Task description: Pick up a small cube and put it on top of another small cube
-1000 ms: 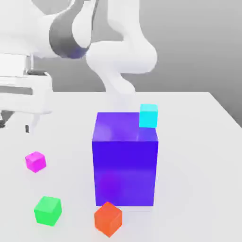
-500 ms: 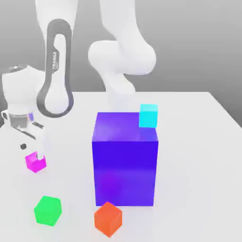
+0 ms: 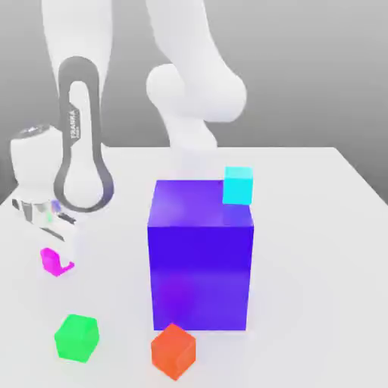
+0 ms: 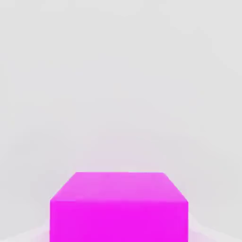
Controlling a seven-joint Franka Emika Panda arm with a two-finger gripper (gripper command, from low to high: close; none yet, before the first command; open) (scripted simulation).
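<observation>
1. Farthest to the exterior view's left, low over the table (image 3: pixel 318 303), I can see the gripper (image 3: pixel 59 258) pointing down, closed on the pink cube (image 3: pixel 51 263) with a narrow grip.
2. That pink cube is down at the table; from here a white finger hides part of it. In the hand view its top and one side face show, bright and squared up.
3. The green cube (image 3: pixel 77 338) sits on the table, nearer to me than the pink one and a little to the exterior view's right of it, apart from it.
4. The white arm (image 3: pixel 85 144) reaches down behind these cubes, its dark-rimmed link hanging above the table.
5. Next comes the orange cube (image 3: pixel 173 352), turned with a corner toward me, in front of the block; I can't tell whether they touch.
6. The big blue block (image 3: pixel 200 273) stands upright on the table, far larger than any cube.
7. The cyan cube (image 3: pixel 238 186) rests on top of the block, at its edge on the exterior view's right.
</observation>
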